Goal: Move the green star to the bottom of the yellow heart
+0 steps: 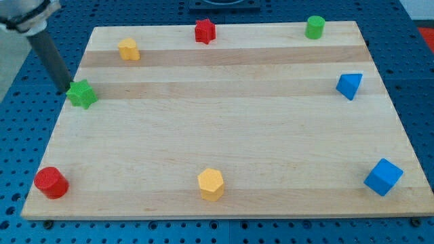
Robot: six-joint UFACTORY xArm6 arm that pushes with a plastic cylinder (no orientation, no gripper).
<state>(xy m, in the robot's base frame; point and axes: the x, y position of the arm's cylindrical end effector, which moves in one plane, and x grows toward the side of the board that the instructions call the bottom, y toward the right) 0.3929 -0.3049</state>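
The green star point(82, 94) lies near the board's left edge, in the upper half of the view. The yellow heart point(129, 49) sits above and to the right of it, near the board's top edge. My tip point(67, 89) is at the star's upper left side, touching or nearly touching it; the dark rod slants up toward the view's top left corner.
A red star point(205, 30) and a green cylinder point(314, 27) stand along the top edge. A blue triangular block point(349, 85) is at the right, a blue cube point(384, 177) at bottom right, a yellow hexagon point(211, 184) at bottom centre, a red cylinder point(51, 182) at bottom left. The wooden board point(237, 129) lies on a blue perforated table.
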